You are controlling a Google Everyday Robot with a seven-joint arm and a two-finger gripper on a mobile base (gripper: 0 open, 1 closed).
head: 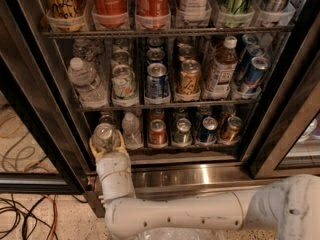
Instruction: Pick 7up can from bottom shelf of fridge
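Note:
The 7up can (105, 136), pale green with a silver lid, is held lifted off the left end of the bottom shelf (200, 146) of the fridge (200, 176). My gripper (106, 145) reaches up from below and is shut on the can, with a tan fingertip on each side of it. The white wrist (115, 176) rises in front of the steel base. The can's lower half is hidden by the fingers.
To the can's right on the bottom shelf stand a small clear bottle (131, 130), a red can (158, 132), a silver can (183, 132), a blue can (207, 129) and a bronze can (231, 129). Black door frames (35, 134) flank the opening. Cables (20, 214) lie on the floor at left.

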